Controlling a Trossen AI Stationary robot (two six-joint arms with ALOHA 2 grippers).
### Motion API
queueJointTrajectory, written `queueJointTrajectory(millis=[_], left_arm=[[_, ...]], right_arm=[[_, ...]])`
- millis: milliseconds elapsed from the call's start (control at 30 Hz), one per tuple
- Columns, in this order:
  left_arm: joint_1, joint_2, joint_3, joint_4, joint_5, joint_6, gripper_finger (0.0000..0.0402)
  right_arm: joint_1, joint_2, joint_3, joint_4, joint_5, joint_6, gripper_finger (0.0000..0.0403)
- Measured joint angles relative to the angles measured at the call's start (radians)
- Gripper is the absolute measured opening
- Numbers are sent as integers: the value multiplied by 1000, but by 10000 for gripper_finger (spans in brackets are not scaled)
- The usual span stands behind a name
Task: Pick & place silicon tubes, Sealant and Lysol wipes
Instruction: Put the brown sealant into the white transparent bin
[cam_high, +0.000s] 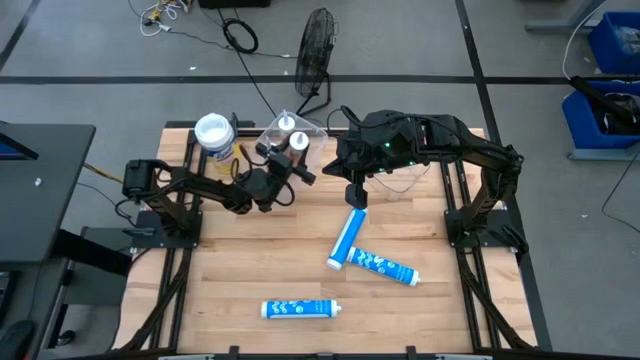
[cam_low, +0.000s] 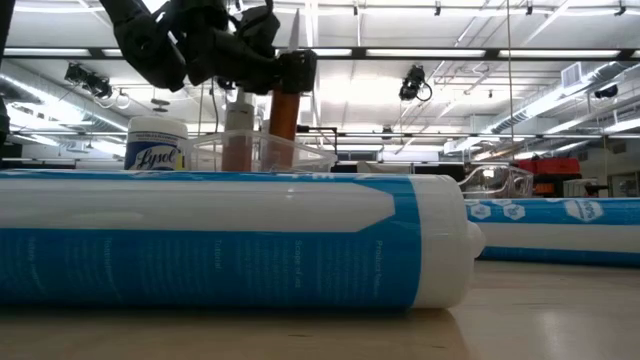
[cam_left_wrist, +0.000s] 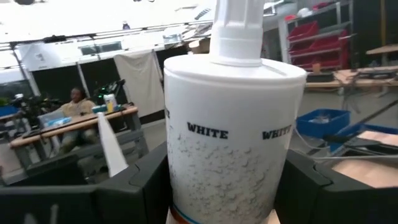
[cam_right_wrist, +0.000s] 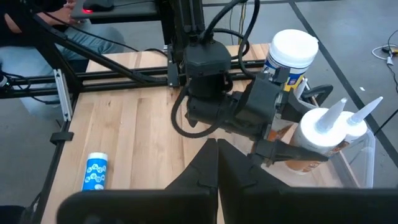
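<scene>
Three orange-brown tubes with white tops stand upright in a clear bin (cam_high: 312, 128) at the table's far side. My left gripper (cam_high: 292, 160) is shut on one tube (cam_high: 299, 141), which fills the left wrist view (cam_left_wrist: 227, 143). Another tube (cam_high: 287, 123) stands just behind it. The yellow Lysol wipes canister (cam_high: 214, 132) with its white lid stands upright to the left of the bin. My right gripper (cam_high: 357, 195) is shut and empty, pointing left and slantwise down, well above and just past the far end of a blue-and-white tube (cam_high: 348, 238) that lies on the table. My left gripper pinches the held tube's upper body between its two fingers (cam_left_wrist: 140, 183), just below the white top (cam_left_wrist: 230, 93). The fingers come level from the table's left and near side, across the tube. The tube (cam_low: 285, 120) stands upright inside the bin; its foot is hidden by the bin wall.
Two more blue-and-white tubes lie on the table, one at mid right (cam_high: 382, 266) and one near the front edge (cam_high: 302, 309), which fills the low view (cam_low: 230, 240). People sit in the room beyond the table (cam_left_wrist: 74, 102).
</scene>
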Motion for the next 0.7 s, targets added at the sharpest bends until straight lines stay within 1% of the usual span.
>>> queueJointTrajectory(millis=[200,367,567,700], left_arm=[[-44,0,11,0,-13,2,216],[-72,-1,11,-16,-137,-5,216],[-91,-2,11,-41,-202,-87,216],[-97,-2,12,-111,-209,-148,216]], right_arm=[[0,0,0,0,0,0,1],[0,0,0,1,0,0,1],[0,5,0,18,1,-1,1],[0,18,-1,30,0,-2,1]])
